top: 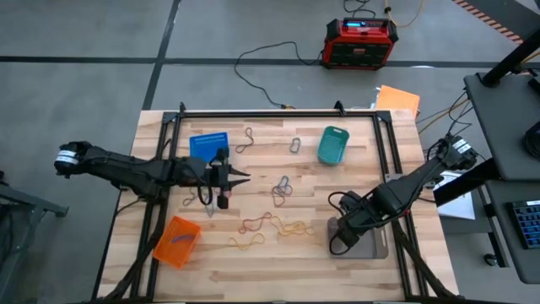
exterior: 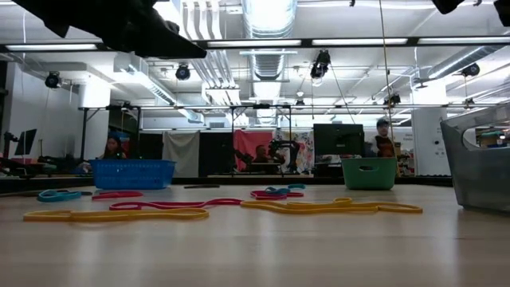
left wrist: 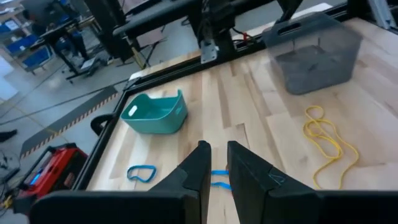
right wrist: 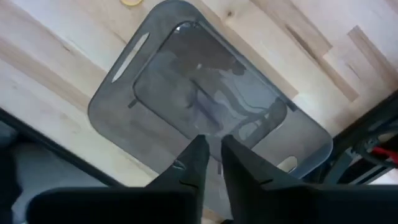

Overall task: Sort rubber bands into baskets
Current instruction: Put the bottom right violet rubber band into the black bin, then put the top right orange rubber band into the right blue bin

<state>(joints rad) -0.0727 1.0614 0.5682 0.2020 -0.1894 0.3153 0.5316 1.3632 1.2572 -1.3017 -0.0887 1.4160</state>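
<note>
Loose rubber bands lie flat on the wooden table's middle: yellow (top: pixel 291 226), red-brown (top: pixel 253 224) and a blue-grey cluster (top: pixel 282 187). The blue basket (top: pixel 208 145) stands at the far left, the teal basket (top: pixel 333 145) at the far right, the orange basket (top: pixel 177 241) near left and the grey basket (top: pixel 371 245) near right. My left gripper (top: pixel 240 177) hangs beside the blue basket, pointing toward the table's right, its fingers (left wrist: pixel 217 160) a narrow gap apart. A blue band (left wrist: pixel 219 178) shows through that gap, on the table beyond. My right gripper (right wrist: pixel 211 155) points down over the grey basket (right wrist: pixel 112 106), slightly open.
A lone blue-grey band (left wrist: pixel 142 173) lies near the teal basket (left wrist: pixel 155 112). A black frame (top: pixel 278 111) borders the table's far edge and sides. A red-and-black box (top: pixel 361 42) and cables are on the floor beyond. Dark reflections show inside the grey basket.
</note>
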